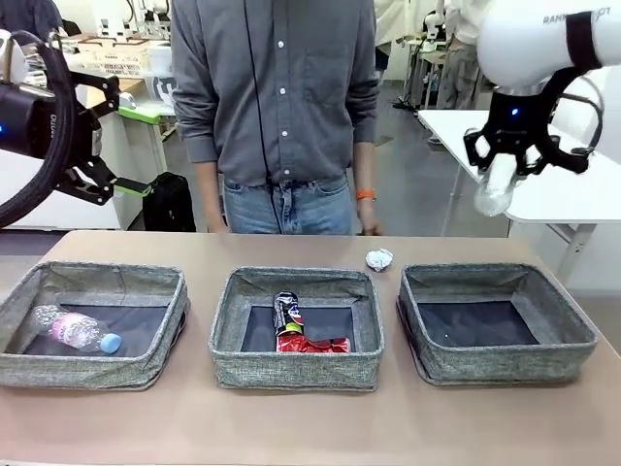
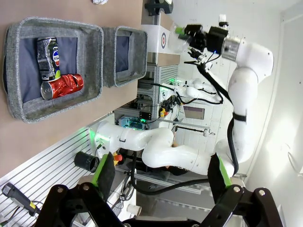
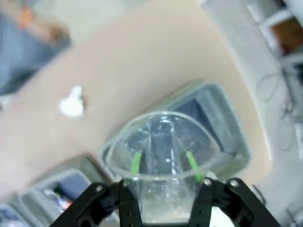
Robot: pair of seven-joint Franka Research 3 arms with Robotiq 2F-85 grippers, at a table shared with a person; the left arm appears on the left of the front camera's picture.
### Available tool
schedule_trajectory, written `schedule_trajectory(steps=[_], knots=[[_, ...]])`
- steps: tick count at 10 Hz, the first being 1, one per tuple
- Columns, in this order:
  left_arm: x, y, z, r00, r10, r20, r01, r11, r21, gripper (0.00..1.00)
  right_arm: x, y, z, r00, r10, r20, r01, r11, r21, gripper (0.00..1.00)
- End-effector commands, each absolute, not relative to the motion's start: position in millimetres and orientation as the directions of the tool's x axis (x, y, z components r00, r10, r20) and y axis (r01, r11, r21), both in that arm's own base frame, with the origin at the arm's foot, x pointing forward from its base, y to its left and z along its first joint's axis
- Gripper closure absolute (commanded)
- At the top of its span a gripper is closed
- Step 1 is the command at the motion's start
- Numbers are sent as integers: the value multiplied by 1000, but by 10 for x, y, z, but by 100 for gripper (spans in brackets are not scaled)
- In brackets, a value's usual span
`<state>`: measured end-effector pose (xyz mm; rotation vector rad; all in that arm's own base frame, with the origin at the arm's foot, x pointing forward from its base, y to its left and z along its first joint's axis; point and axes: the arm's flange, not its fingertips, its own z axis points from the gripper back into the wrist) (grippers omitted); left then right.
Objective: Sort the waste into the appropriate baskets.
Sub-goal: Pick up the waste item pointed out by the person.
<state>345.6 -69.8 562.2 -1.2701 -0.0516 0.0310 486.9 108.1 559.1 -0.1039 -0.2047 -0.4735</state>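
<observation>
Clear plastic sits in the right gripper [image 1: 525, 160]: its jaws are narrowed round a held cup [image 1: 493, 188], high up and to the right of the middle basket [image 1: 291, 371]. In the right wrist view the cup [image 3: 161, 142] hangs mouth-down, and the green pads press its sides.

The step in hand looks like the carry, with the item lifted but not yet dropped. Under it, on the right of the middle basket, lies the right-hand basket [image 1: 505, 365], whose dark bottom is bare. On the other side of the middle basket, the left-hand basket [image 1: 78, 371] holds a bottle [image 1: 73, 330], lying on its side with a blue cap. If like goes with like, the next move calls for a carry across the middle basket to that far bin, keeping the cup above the soft walls before the jaws part. Releasing where it hangs now would start a new bin instead. I cannot tell which is meant.

The middle basket holds a dark printed can [image 1: 287, 312] and a crumpled red can [image 1: 320, 344], touching each other near its front wall. A foil ball [image 1: 379, 258] rests on the table [image 1: 310, 427], just behind the middle basket's right corner, unsorted.

The left gripper [image 1: 124, 136] hangs with its jaws wide and nothing between them, high and well to the left of the middle basket.
</observation>
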Motion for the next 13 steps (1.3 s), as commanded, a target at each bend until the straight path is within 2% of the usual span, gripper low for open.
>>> schedule_trajectory(steps=[1, 2, 3, 5, 6, 7, 9, 11, 13], knots=[[3446, -704, 5631, 998, 47, 39, 24, 275, -961, 0, 4572, 1036, 5503, 949, -260, 177, 269, 963, -29, 59], [3446, -704, 5631, 998, 47, 39, 24, 275, -961, 0, 4622, 998, 5408, 948, -265, 176, 275, 961, -35, 59], [3446, -704, 5631, 998, 47, 39, 24, 275, -961, 0, 4685, 1177, 5551, 917, -348, 194, 364, 930, -51, 59], [3446, -704, 5631, 998, 47, 39, 24, 275, -961, 0, 4685, 1177, 5551, 917, -348, 194, 364, 930, -51, 59], [3446, -704, 5631, 998, 47, 39, 24, 275, -961, 0, 4597, 1161, 5486, 937, -301, 178, 315, 947, -56, 59], [3446, -704, 5631, 998, 47, 39, 24, 275, -961, 0, 4601, 1173, 5416, 929, -346, 129, 352, 936, -24, 59], [3446, -704, 5631, 998, 47, 39, 24, 275, -961, 0, 4589, 1507, 5808, 931, -334, 149, 339, 941, -5, 59], [3446, -704, 5631, 998, 47, 39, 24, 275, -961, 0, 4437, 2210, 6367, 947, -277, 165, 280, 960, 8, 59], [3446, -704, 5631, 998, 47, 39, 24, 275, -961, 0, 4222, 2971, 6779, 954, -290, 71, 293, 955, -35, 59]])
